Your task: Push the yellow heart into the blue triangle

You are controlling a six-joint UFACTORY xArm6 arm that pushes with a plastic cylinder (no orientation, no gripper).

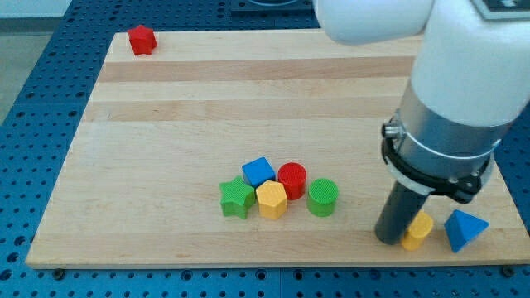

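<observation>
The yellow heart (418,231) lies near the board's bottom right edge. The blue triangle (464,228) sits just to its right, with a small gap between them. My tip (389,237) stands on the board right against the heart's left side. The rod rises up into the large white and grey arm body (451,124).
A cluster sits at the bottom middle: green star (237,197), blue cube (258,171), yellow hexagon (271,199), red cylinder (291,180), green cylinder (322,197). A red block (142,40) lies at the top left corner. The wooden board (207,99) ends close below the heart.
</observation>
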